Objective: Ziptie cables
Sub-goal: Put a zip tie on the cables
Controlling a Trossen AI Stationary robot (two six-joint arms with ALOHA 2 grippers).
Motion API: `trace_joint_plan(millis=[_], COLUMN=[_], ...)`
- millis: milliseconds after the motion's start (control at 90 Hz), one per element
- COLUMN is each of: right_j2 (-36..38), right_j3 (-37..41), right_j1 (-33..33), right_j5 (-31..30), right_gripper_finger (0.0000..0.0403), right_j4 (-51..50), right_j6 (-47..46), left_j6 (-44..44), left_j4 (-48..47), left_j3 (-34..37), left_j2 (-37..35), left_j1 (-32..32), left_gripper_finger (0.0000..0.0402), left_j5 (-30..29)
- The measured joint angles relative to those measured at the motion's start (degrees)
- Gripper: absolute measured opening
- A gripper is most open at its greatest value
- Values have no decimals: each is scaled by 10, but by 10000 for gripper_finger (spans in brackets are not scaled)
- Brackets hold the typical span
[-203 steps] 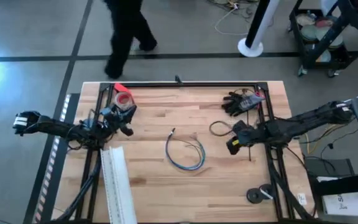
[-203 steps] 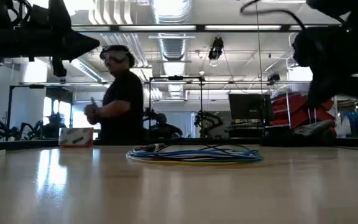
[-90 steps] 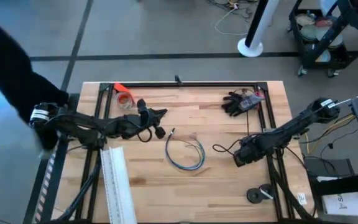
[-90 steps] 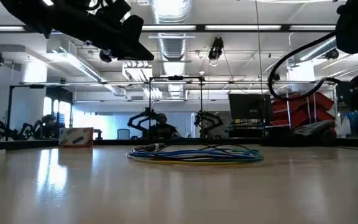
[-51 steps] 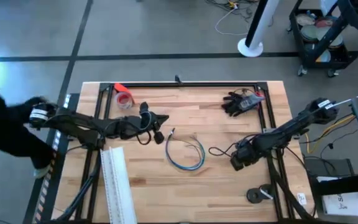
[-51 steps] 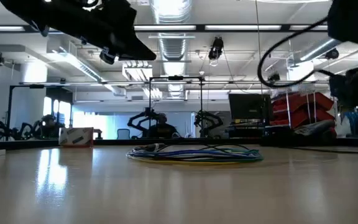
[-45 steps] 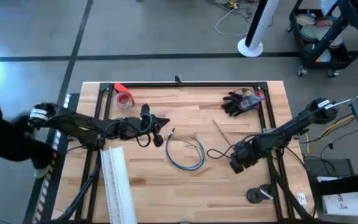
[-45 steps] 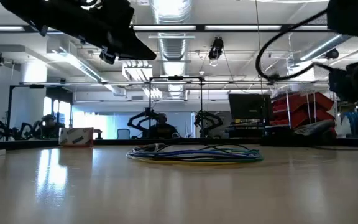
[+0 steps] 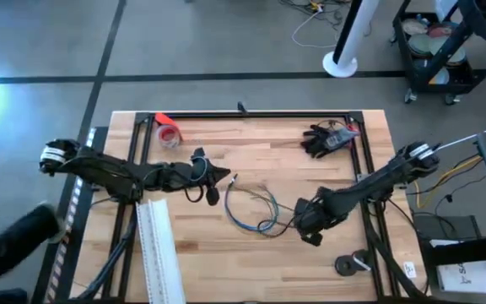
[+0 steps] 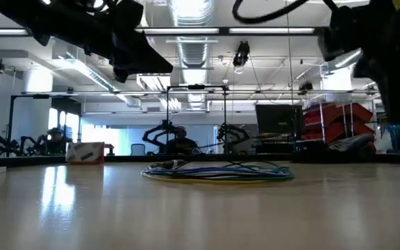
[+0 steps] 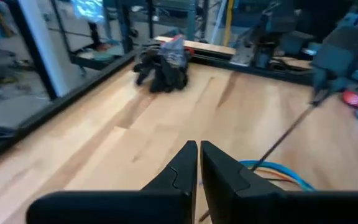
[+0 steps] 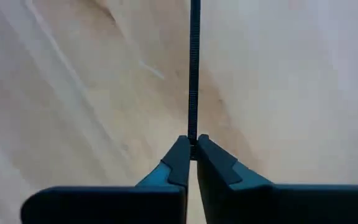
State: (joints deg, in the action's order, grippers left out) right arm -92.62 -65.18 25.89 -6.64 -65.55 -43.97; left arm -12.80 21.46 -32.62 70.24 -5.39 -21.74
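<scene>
On my right wrist view alone, the right end effector pinches a thin zip tie; overhead, the left end effector, clenched empty, hovers beside the cables on the counter.

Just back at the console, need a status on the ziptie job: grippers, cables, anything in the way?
Right gripper shut on a zip tie, beside the cables. Left gripper shut, empty, at the coil's other side. Cables loose, untied. Nothing in the way.

Blue and green cables
</scene>
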Motion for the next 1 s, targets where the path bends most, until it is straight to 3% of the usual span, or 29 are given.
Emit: trace_joint_plan(millis=[211, 333, 511, 811, 1000], right_j2=[-121, -130, -136, -150, -170], right_j3=[-163, -199, -223, -226, -226], right_j1=[6, 10, 9, 12, 10], right_j5=[-202, -283, -405, -567, -657], right_gripper_finger=[0, 0, 0, 0, 0], right_j4=[-249, -228, -237, -193, -100], right_j6=[110, 183, 207, 406, 585], left_j6=[-14, -16, -19, -35, -33], left_j4=[0, -1, -1, 38, 105], left_j3=[4, 8, 15, 16, 16], left_j2=[0, 0, 0, 10, 60], left_j1=[-2, -2, -3, -3, 0], left_gripper_finger=[7, 7, 7, 12, 35], left_j5=[5, 5, 5, 10, 113])
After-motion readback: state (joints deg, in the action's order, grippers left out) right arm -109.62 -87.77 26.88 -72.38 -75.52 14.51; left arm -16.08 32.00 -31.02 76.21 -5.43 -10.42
